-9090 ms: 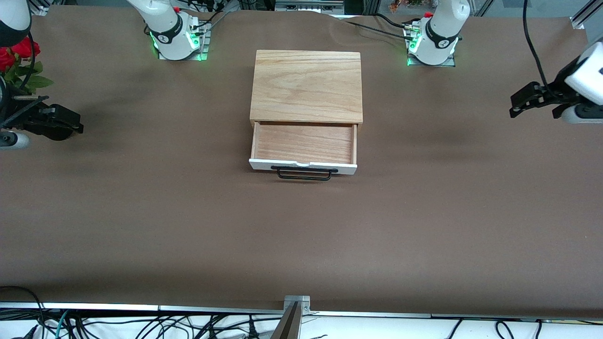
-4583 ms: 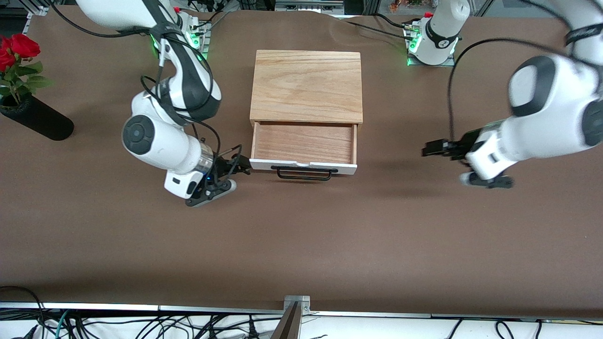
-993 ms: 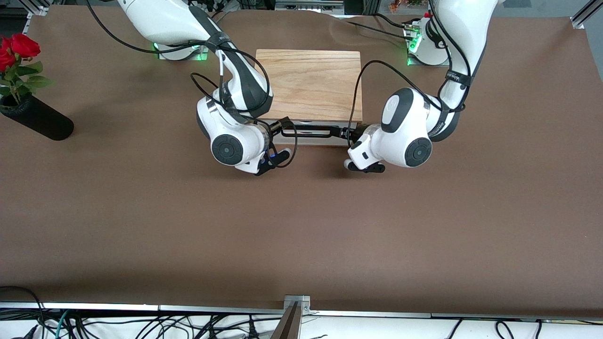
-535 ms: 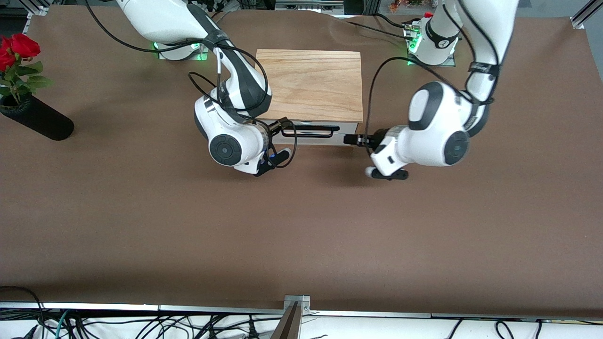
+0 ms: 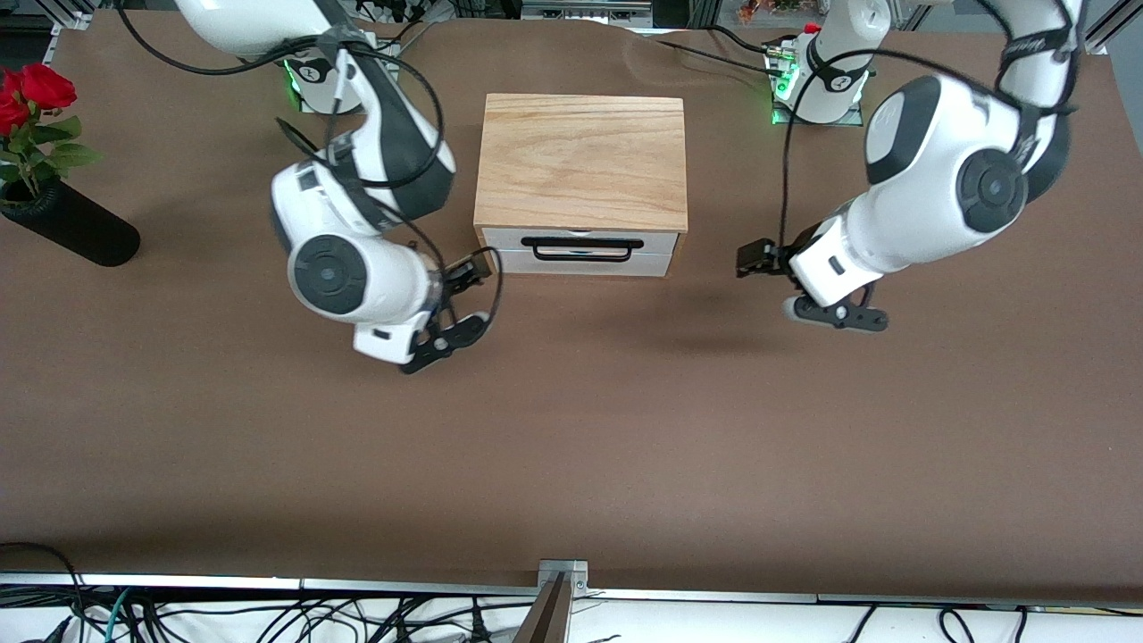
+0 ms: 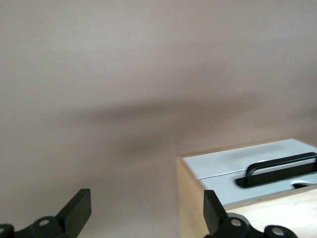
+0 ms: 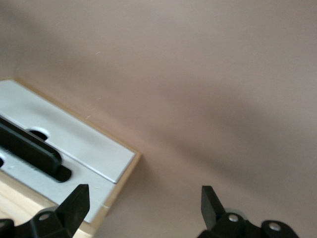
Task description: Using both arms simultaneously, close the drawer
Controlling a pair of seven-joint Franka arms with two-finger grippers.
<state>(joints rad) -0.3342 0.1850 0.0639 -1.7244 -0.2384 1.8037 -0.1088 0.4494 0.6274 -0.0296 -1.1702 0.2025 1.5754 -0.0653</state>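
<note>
Drawer (image 5: 581, 251) closed: in the front view its white front panel sits flush in the light-oak box (image 5: 581, 162), which stands mid-worktop between the two arm bases, the black wire handle (image 5: 581, 249) flat against the panel. A second ago both hands were pressed to that panel, and well before that the tray stood pulled out toward the front camera. Now both have backed off. The right hand (image 5: 464, 272) hangs over the worktop (image 5: 571, 429) just beside the box's corner toward the right arm's end, touching nothing. The left hand (image 5: 757, 259) is over bare worktop toward the left arm's end, well apart from the box. A black vase with red roses (image 5: 54, 210) stands at the right arm's end, clear of the work.

Left wrist view: the left hand (image 6: 147, 213) has its fingers spread wide with nothing between them; past them lie the box's corner and the flush white panel with its handle (image 6: 280, 168).

Right wrist view: the right hand (image 7: 143, 206) is likewise spread and empty, with the panel (image 7: 69, 144) and one end of the handle showing flat against the box.

With the panel seated and both arms retreating, I judge the push finished; only the withdrawal to rest seems left.
</note>
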